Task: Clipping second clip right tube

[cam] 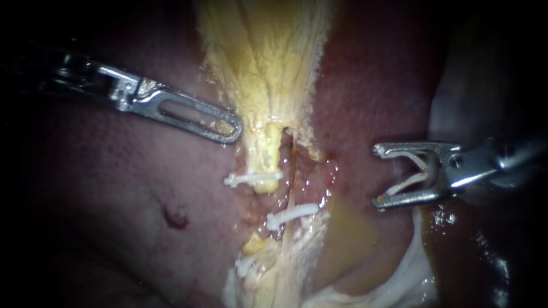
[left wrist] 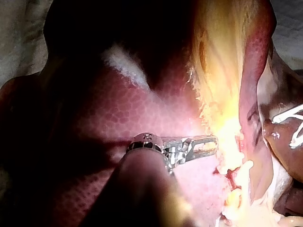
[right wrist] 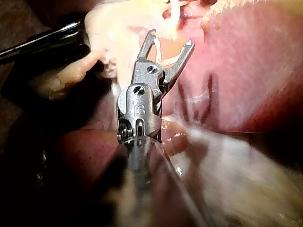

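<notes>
Danger: right instrument point(cam: 378, 175), jaws apart holding a clip point(cam: 414, 171), may miss the thin right tube point(cam: 293, 171) ahead and pinch liver point(cam: 365, 102).

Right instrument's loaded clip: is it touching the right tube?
Apart. In the endoscope view, bare liver separates the clip, held by the right instrument, from the right tube.

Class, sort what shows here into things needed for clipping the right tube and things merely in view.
Needed: right instrument, white clip held between its jaws, right tube, clip already on it.
Merely in view: liver, left tube, its clip, lowest clip, left instrument.
</notes>
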You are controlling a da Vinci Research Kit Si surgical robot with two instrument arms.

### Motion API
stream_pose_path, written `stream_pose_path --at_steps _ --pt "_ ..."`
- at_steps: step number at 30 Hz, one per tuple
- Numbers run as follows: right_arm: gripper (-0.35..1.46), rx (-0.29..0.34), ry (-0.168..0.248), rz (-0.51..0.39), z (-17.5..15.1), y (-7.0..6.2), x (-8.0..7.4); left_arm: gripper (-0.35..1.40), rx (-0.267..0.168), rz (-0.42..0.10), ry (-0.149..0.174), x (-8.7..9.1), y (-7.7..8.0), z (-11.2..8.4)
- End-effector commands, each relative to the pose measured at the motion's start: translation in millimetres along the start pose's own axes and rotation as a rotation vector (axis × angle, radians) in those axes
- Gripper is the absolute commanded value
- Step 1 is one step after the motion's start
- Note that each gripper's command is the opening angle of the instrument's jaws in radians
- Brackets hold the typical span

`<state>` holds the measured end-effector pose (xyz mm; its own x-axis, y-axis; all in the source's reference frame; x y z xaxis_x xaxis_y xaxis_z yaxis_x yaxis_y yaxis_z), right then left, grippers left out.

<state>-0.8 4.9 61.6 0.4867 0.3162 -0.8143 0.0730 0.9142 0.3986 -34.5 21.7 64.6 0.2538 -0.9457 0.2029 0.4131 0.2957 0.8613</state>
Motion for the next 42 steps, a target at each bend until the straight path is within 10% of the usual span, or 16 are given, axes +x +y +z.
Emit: stream_pose_path --at_steps 1,19,42 --pt "0.5 0.0 0.0 0.0 0.0 0.0 0.0 -0.35 0.0 -0.001 0.0 -0.1 -0.1 -0.1" --pt "0.5 0.001 0.0 0.001 0.2 0.2 -0.1 -0.35 -0.01 -0.01 -0.053 -2.8 -3.0 -8.6" --pt "0.5 0.131 0.1 0.188 10.4 -0.3 -0.4 -0.35 -0.011 -0.009 -0.054 -2.5 -2.7 -8.8"
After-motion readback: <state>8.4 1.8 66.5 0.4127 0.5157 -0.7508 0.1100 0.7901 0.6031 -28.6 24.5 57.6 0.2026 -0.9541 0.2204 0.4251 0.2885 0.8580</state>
